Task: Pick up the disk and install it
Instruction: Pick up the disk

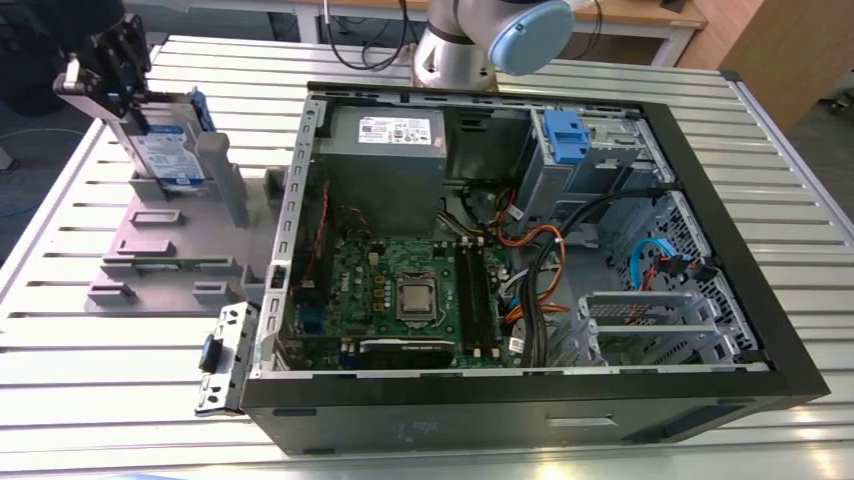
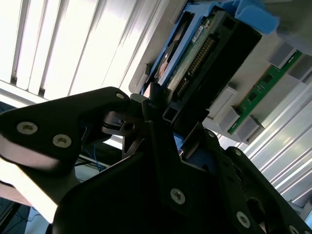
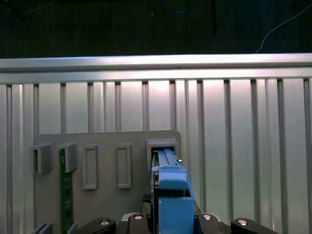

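Got the gripper (image 1: pixel 130 100) right over the top edge of the disk (image 1: pixel 171 150), out on the counter (image 1: pixel 80 390) at the exterior view's far left. Seeing the disk stood on end in a slot of the grey stand (image 1: pixel 180 240), long axis up and down, so straight below the gripper. Clamped on it. Well apart from the open computer case (image 1: pixel 534 395) on the exterior view's right.
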`<state>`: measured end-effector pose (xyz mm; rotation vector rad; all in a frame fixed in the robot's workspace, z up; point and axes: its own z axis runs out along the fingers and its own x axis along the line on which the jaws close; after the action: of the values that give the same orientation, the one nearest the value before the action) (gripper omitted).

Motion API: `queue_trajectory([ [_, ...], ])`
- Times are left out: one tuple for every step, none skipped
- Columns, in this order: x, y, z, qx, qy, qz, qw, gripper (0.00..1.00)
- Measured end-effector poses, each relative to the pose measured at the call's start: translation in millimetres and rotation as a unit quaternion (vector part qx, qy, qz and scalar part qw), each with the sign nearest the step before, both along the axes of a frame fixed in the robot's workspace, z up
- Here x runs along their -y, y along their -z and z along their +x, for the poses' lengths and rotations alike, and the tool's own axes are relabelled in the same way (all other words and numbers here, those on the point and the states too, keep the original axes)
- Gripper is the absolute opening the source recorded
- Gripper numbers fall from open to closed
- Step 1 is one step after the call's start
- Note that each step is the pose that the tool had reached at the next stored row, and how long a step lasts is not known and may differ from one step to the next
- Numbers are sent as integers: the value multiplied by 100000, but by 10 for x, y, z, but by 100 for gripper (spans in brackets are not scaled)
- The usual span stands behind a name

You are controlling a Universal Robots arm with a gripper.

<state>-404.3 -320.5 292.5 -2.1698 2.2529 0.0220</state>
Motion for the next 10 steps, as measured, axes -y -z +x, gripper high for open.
queue_trajectory([
  [0,-2,0,1,0,0,100000,36],
  [0,-4,0,-1,1,-1,100000,36],
  [0,-11,0,1,0,1,100000,36],
  [0,-17,0,3,1,0,100000,36],
  [0,-19,0,2,1,1,100000,36],
  [0,-20,0,5,0,2,100000,36],
  [0,-22,0,3,0,0,100000,36],
  [0,-24,0,2,1,0,100000,36],
  [0,-26,0,3,1,0,100000,36],
  [0,-37,0,5,-2,1,100000,36],
])
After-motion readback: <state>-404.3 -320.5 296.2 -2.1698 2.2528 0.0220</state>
